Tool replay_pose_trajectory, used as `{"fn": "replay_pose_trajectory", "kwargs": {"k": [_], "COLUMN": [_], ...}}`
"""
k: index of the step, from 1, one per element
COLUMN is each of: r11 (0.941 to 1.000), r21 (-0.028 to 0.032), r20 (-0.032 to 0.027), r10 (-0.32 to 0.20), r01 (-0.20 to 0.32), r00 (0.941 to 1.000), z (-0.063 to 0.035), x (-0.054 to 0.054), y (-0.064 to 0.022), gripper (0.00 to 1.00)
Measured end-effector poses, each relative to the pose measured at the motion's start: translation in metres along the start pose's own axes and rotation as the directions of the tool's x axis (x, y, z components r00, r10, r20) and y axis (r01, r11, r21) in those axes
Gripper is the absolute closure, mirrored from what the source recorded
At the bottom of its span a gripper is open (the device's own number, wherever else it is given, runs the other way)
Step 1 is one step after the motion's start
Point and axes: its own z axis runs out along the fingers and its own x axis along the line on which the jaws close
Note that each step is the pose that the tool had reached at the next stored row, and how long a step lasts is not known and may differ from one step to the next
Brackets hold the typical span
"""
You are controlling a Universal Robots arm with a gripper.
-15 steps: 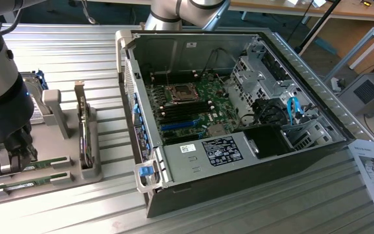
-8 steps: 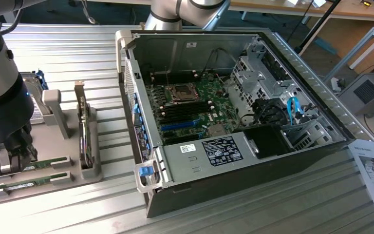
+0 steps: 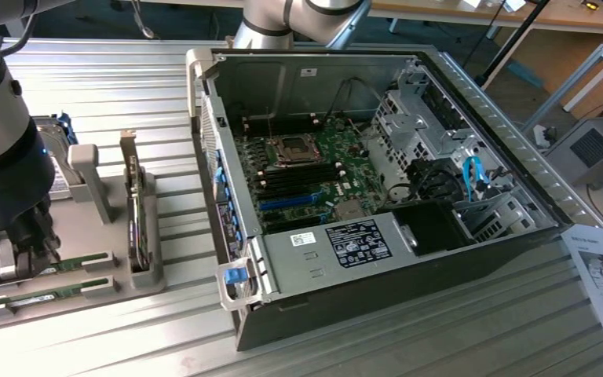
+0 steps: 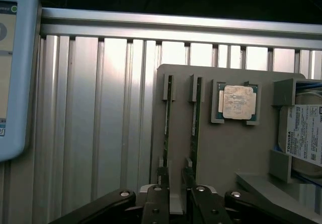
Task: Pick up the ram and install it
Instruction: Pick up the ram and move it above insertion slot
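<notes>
**Hanging over the ram sticks on the grey tray**

The gripper (image 3: pixel 24 250) (image 4: pixel 174 189) is low over one end of the grey tray (image 3: pixel 107 292) (image 4: pixel 236 153). Its two black fingers (image 4: pixel 155 204) stand apart with a gap between them. They hold nothing.

Two ram sticks sit in the tray, each standing on its long thin edge in its own slot. The first ram stick (image 3: pixel 74 262) (image 4: pixel 195 113) is in the slot closer to the middle of the tray. The second ram stick (image 3: pixel 42 297) (image 4: pixel 167 118) is in the slot by the tray's outer edge. They lie side by side, close but not touching. Both point the same way, with one end under the gripper and the other end toward the side of the tray nearest the computer case (image 3: pixel 385 157). I cannot tell which stick the fingers line up with.

A silver processor chip (image 4: pixel 239 102) lies flat on the tray just beside the first ram stick. A hard drive (image 4: pixel 302 133) (image 3: pixel 59 153) sits at the far side of the tray. An expansion card (image 3: pixel 134 208) stands on its edge on the tray, between the sticks and the open case.
</notes>
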Motion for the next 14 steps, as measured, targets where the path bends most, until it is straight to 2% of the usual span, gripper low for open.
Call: {"fn": "replay_pose_trajectory", "kwargs": {"k": [14], "r11": [1.0000], "r21": [-0.0001], "r20": [-0.0001], "r10": [-0.001], "r01": [0.001], "r00": [1.0000], "z": [0.0233], "x": [0.004], "y": [-0.0003], "gripper": [0.76]}}
